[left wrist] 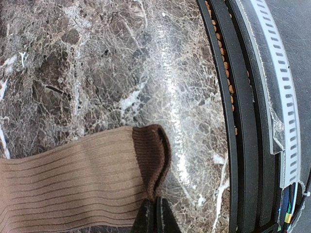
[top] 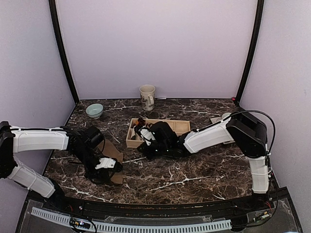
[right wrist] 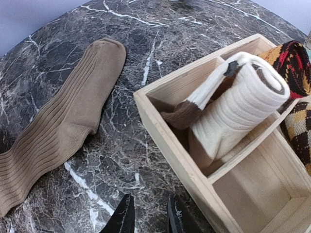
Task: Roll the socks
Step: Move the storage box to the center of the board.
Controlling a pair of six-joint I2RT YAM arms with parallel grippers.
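Tan ribbed fabric sock [right wrist: 63, 121] lies flat on the dark marble desk [right wrist: 121, 160]; we judge it light, limp, best pinched at its brown end. Left gripper [left wrist: 155, 219] jaws clenched at that end; right gripper [right wrist: 148, 218] jaws parted, empty.

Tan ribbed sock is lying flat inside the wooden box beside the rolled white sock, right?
No: the tan ribbed sock lies flat on the dark marble table, outside the light wooden box holding the rolled white sock; see right wrist view.
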